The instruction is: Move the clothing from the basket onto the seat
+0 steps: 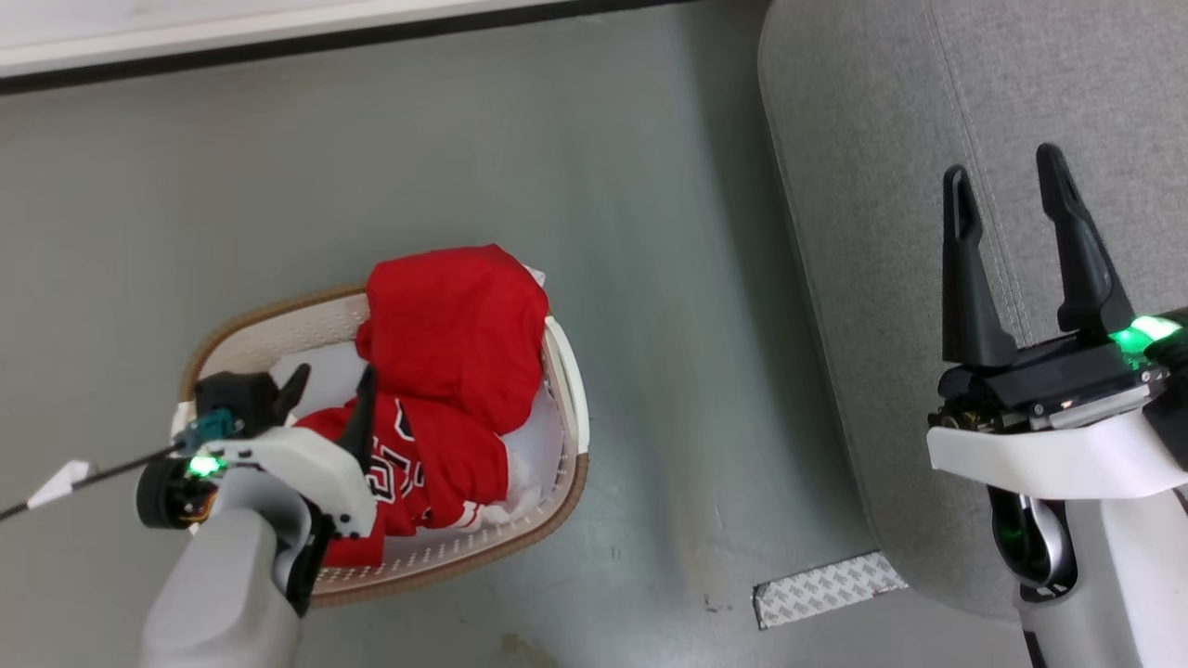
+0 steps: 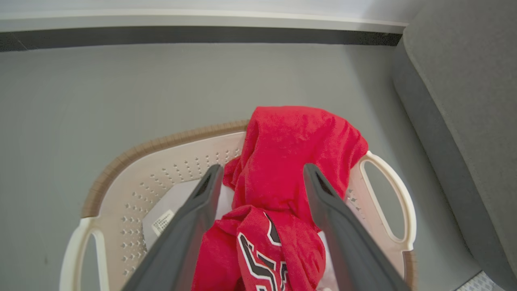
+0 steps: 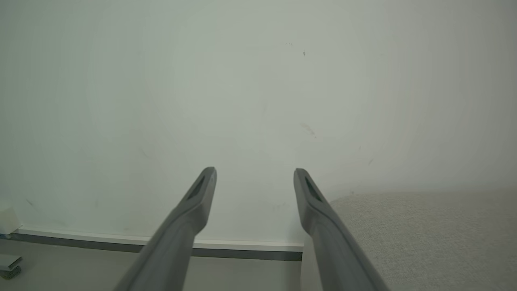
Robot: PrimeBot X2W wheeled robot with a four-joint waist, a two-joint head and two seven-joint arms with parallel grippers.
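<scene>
Nearest the head camera, the pale grey left forearm (image 1: 223, 594) rises from the bottom edge and carries the left tool (image 1: 334, 376) over the white perforated oval plastic basket (image 1: 568, 371) with its brown rim band. That tool's two long dark fingers stand wide apart and grip nothing. In the left wrist view they flank the lower garment with black-and-white block lettering; whether they touch it cannot be told. All the bright red fabric clothing (image 1: 455, 325) sits in the basket: a plain red piece is heaped high at the far side and spills over the rim near one handle, and the lettered piece lies below it, nearer the robot. A small white label (image 2: 161, 222) shows on the basket's bare bottom. The basket stands on the smooth grey floor (image 1: 464, 139), well apart from the large grey textured-fabric sofa seat (image 1: 882, 139) at the robot's right. The right tool (image 1: 1002, 162) hangs over that seat with its fingers spread and nothing between them, pointing toward a plain white wall (image 3: 242, 81). A pale patterned strip (image 1: 826, 589) lies on the floor just beside the sofa's base.
</scene>
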